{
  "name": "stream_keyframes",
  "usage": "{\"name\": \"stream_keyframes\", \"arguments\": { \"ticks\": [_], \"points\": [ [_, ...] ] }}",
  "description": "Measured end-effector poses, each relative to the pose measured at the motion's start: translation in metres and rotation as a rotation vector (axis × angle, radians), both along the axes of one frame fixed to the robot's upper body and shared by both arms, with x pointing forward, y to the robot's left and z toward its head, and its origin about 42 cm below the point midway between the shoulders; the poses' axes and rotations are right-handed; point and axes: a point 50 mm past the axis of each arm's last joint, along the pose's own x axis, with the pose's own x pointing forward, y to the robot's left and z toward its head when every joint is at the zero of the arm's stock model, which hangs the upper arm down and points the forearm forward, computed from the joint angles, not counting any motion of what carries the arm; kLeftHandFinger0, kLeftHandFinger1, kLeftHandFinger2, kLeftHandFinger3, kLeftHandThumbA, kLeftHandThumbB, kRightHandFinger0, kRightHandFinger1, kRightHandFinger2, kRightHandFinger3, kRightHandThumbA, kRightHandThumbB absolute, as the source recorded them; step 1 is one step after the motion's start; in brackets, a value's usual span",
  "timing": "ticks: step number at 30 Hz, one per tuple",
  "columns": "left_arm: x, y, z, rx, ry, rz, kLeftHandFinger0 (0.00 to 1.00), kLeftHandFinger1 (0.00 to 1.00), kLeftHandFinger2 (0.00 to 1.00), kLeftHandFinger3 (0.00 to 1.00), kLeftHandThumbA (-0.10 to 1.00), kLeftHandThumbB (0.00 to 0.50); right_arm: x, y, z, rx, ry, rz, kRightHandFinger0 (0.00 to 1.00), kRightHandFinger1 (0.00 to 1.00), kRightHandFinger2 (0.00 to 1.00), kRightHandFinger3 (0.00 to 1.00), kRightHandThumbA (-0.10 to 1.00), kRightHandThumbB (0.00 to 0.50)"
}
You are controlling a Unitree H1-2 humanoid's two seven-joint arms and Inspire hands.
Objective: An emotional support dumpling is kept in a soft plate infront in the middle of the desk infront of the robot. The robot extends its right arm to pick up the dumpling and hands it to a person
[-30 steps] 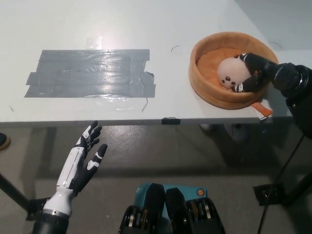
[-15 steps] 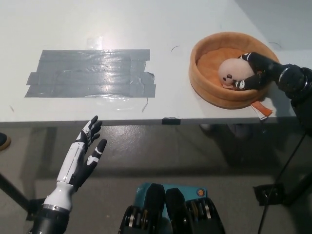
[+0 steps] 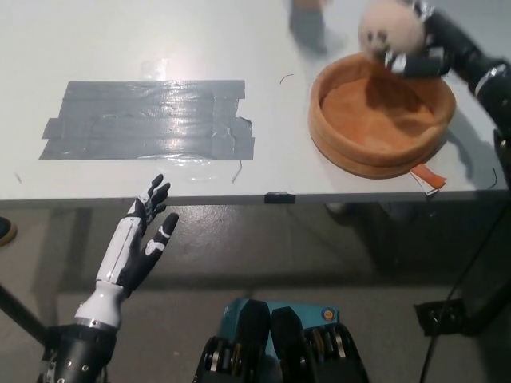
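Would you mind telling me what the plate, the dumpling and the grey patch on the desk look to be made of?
The plate looks like orange plush fabric: matte, with a thick padded rim. The dumpling, held in the right hand, seems to be cream plush, fuzzy and unshiny. The grey patch appears to be overlapping strips of duct tape, glossy and wrinkled.

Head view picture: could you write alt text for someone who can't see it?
A black right robot hand holds a round cream plush dumpling in the air above the far rim of an empty orange soft plate on a white desk. Grey tape strips cover the desk's left part, and the white left robot hand rests open below the desk edge.
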Motion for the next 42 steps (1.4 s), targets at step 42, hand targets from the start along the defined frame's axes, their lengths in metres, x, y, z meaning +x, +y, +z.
{"name": "stream_keyframes", "arguments": {
  "ticks": [42],
  "points": [
    [0.001,-0.001,0.0,0.001,0.002,-0.011,1.0,1.0,1.0,1.0,0.8,0.272,0.021,0.139,-0.006,-0.189,0.014,0.066,0.0,0.44,0.81,0.82,-0.1,0.164]
  ]
}}
